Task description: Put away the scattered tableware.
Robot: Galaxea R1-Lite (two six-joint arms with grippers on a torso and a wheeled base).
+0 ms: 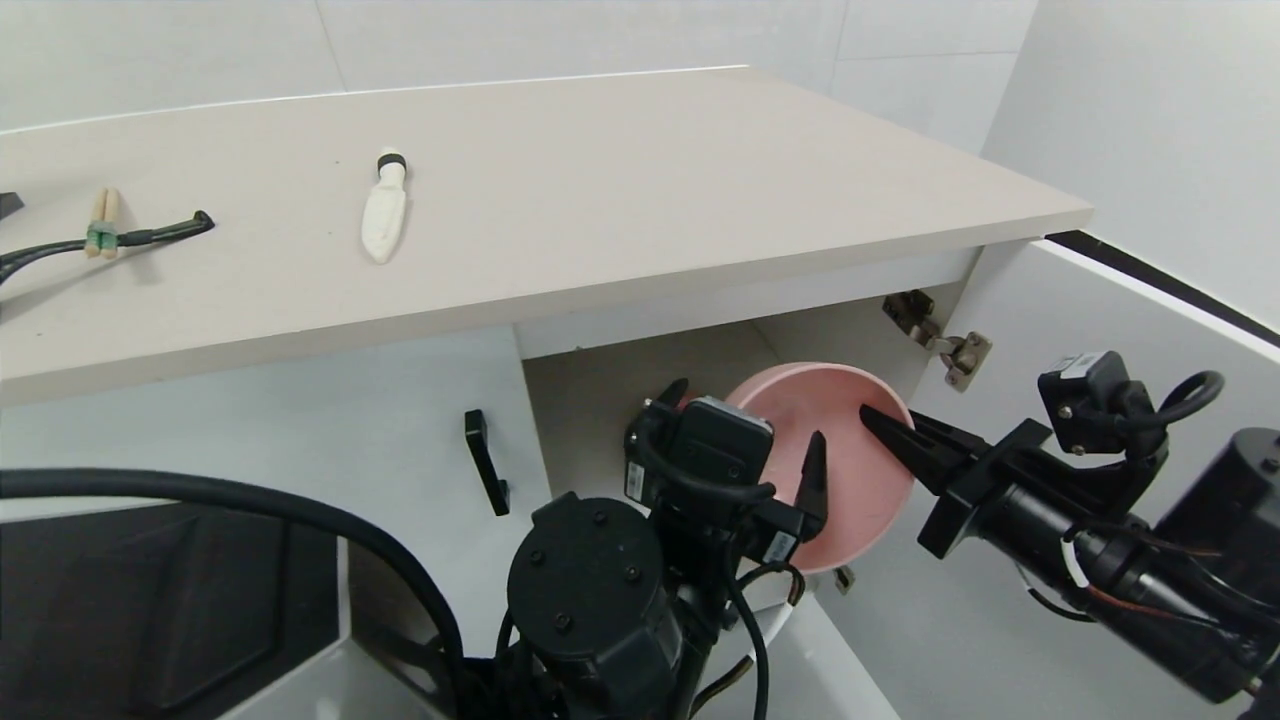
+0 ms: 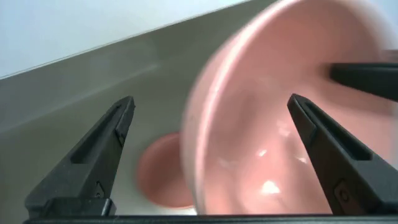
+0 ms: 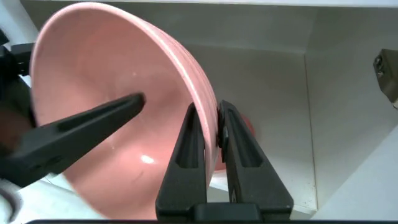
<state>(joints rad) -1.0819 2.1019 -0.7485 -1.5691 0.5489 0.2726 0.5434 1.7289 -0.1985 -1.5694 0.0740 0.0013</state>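
Bright, even light; soft shade beneath the countertop (image 1: 640,200); small glare spots on the pink bowl (image 2: 261,155), blurred close to the lens

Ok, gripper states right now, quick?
Left gripper: open, holding nothing.
Right gripper: shut on the pink bowl, at its rim.

Beige countertop (image 1: 650,170) w/ white tiled wall (image 1: 500,40) behind & plain white wall (image 1: 1150,120) at right. Below it, a white cabinet: left door (image 1: 300,440) shut, w/ black handle (image 1: 487,462); right door (image 1: 1120,320) swung open on a metal hinge (image 1: 945,340), showing pale interior (image 1: 590,400).
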